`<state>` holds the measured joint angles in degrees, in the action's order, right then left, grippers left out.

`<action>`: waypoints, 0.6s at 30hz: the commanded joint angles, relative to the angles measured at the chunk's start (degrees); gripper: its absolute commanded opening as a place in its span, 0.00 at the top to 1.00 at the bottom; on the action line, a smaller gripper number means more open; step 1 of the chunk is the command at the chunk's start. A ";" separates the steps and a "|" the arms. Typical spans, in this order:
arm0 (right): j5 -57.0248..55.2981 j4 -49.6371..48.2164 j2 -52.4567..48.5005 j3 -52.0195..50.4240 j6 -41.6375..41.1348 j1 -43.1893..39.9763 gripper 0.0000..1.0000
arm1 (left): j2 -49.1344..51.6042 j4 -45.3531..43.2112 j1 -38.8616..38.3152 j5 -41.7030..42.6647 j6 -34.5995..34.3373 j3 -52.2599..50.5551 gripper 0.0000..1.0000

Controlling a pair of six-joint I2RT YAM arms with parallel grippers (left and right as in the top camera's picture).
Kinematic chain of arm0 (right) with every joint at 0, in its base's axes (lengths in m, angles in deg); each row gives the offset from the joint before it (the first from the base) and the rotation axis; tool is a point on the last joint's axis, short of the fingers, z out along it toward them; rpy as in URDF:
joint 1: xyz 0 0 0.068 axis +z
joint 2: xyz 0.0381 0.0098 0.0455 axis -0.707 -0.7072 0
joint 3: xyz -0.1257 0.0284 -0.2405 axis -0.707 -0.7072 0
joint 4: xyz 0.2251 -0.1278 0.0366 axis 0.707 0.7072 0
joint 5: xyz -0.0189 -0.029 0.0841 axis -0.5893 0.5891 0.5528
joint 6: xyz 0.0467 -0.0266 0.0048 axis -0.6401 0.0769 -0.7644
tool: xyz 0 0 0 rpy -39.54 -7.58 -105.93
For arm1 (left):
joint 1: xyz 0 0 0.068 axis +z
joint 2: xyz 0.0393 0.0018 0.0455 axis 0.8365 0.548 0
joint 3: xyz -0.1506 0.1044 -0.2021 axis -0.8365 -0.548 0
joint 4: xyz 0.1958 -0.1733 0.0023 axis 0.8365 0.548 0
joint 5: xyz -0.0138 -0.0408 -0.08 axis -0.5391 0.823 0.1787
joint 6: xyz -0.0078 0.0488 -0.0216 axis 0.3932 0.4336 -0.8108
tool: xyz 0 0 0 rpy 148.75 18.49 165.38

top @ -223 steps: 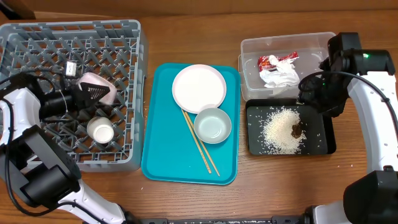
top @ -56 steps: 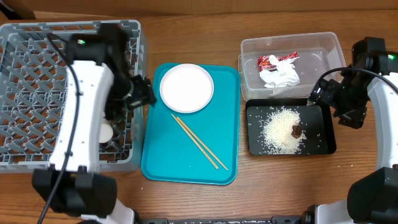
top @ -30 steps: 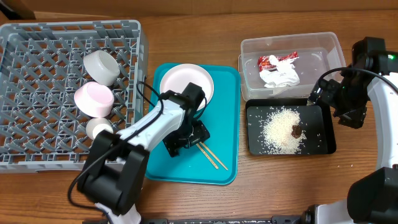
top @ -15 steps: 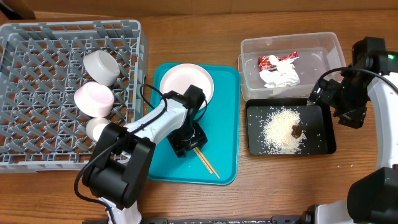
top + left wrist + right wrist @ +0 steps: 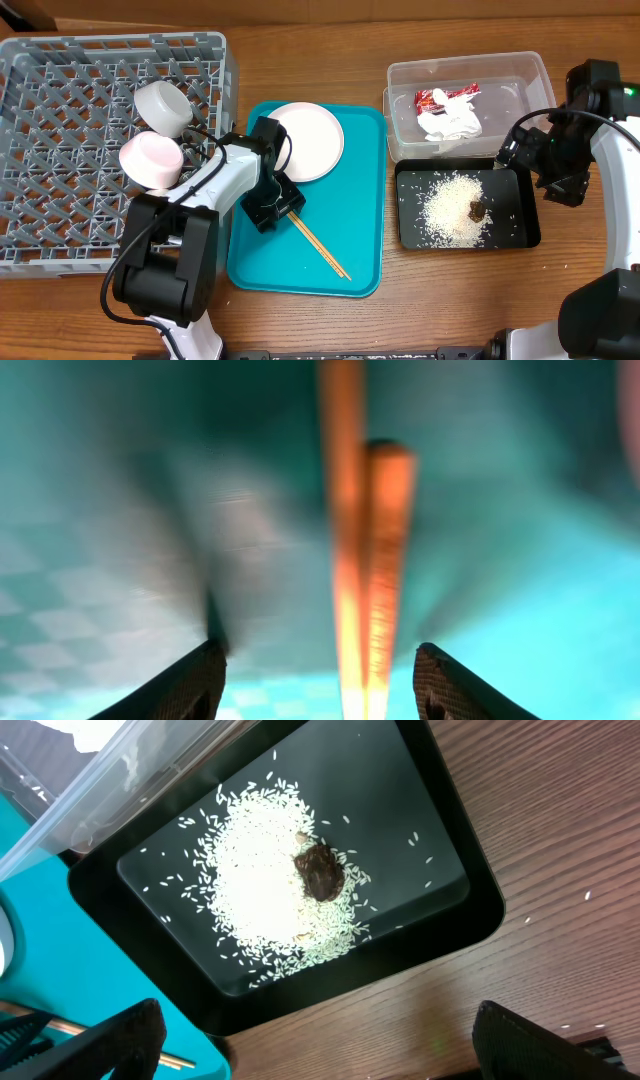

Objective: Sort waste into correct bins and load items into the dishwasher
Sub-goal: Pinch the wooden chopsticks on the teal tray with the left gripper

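My left gripper [image 5: 272, 206] is low over the teal tray [image 5: 270, 262], at the upper end of the two wooden chopsticks [image 5: 320, 245]. In the left wrist view the chopsticks [image 5: 365, 560] lie between my open fingers [image 5: 325, 682], not clamped. The white plate [image 5: 305, 140] is at the tray's far end. The pale bowl [image 5: 163, 105] and pink saucer [image 5: 150, 160] sit in the grey dish rack [image 5: 60, 110]; the cup is hidden behind my left arm. My right gripper [image 5: 540, 165] is open and empty, and in its wrist view [image 5: 340, 1050] it is over the wood beside the black tray [image 5: 400, 800].
The clear tub [image 5: 510, 75] holds the red wrapper [image 5: 445, 97] and the white napkin [image 5: 450, 122]. The black tray [image 5: 510, 228] holds rice [image 5: 448, 205] and a brown scrap [image 5: 477, 210]; both show in the right wrist view, rice [image 5: 255, 890] and scrap [image 5: 320, 872].
My left gripper has slid up and left along the teal tray to the chopsticks' upper end, and the chopsticks have shifted with it. The right arm has not moved.
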<state>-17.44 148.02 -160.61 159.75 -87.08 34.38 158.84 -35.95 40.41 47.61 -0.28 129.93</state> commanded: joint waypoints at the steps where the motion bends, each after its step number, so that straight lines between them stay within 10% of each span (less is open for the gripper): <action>1: 0.04 -0.15 1.86 0.61 0.20 -0.02 0.00 | 0.24 -1.84 0.00 0.31 8.11 -0.83 0.37; 18: 0.04 -0.13 1.86 0.61 0.20 -0.02 0.00 | -3.23 4.09 -3.37 -2.73 1.44 -1.90 0.34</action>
<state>-17.44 148.02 -160.61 159.75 -87.06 34.38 157.09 -31.82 37.68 46.04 2.50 128.42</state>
